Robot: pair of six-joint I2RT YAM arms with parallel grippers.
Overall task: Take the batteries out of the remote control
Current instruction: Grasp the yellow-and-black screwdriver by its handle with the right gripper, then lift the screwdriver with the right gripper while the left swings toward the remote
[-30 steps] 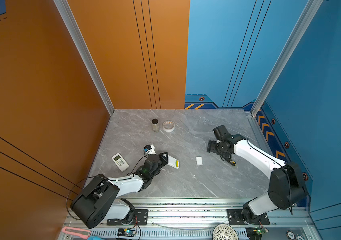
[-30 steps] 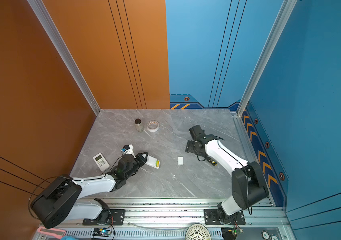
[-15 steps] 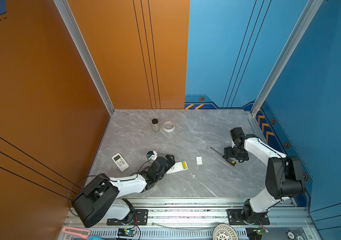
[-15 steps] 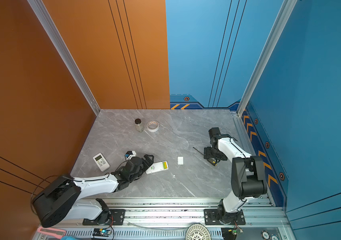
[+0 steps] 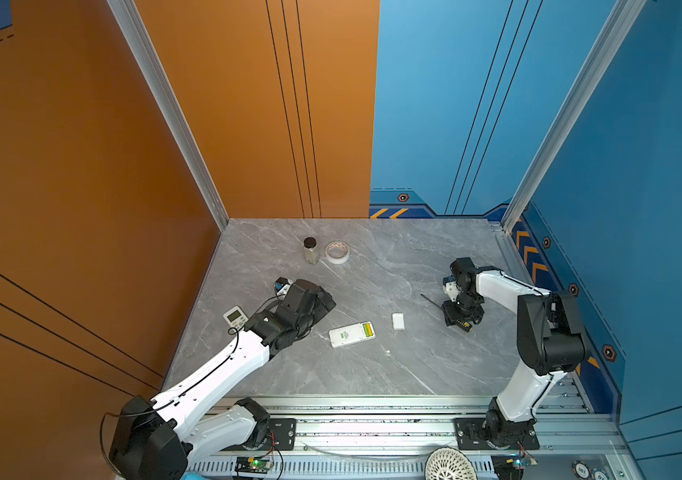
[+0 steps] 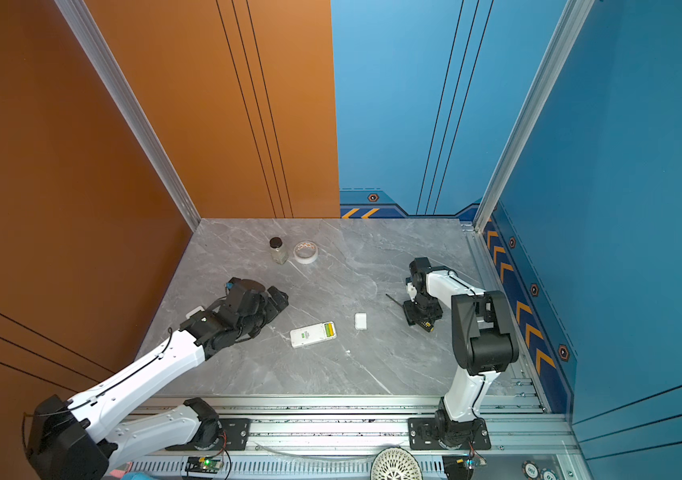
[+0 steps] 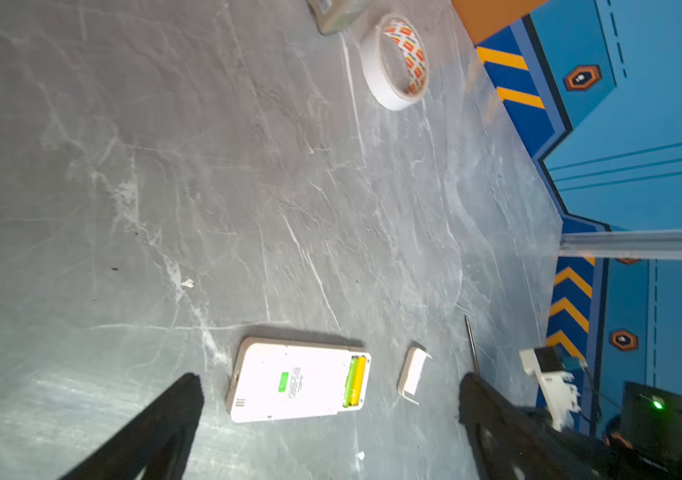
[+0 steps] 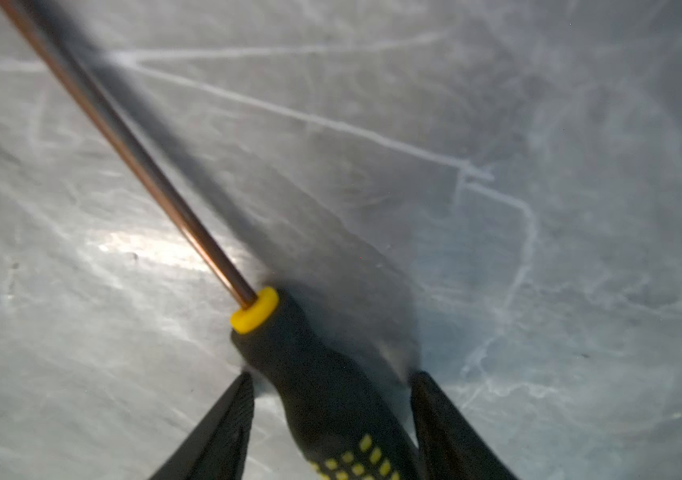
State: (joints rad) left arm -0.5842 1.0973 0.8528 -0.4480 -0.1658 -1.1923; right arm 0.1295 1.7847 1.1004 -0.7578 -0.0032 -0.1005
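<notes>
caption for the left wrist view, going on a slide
Open left gripper facing the face-down remote control, both batteries seated in its uncovered bay, small white cover lying beside it.

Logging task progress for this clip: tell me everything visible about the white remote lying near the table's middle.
The white remote looks like plastic, flat and rectangular, lying back-up on the grey table. A green label sits mid-back. Its end bay is open, holding two batteries side by side, green and yellow-orange. Nothing touches it.

Two high top views over the whole table (image 5: 372, 270); wrist cameras low and close, screwdriver (image 8: 318, 386) in both.
</notes>
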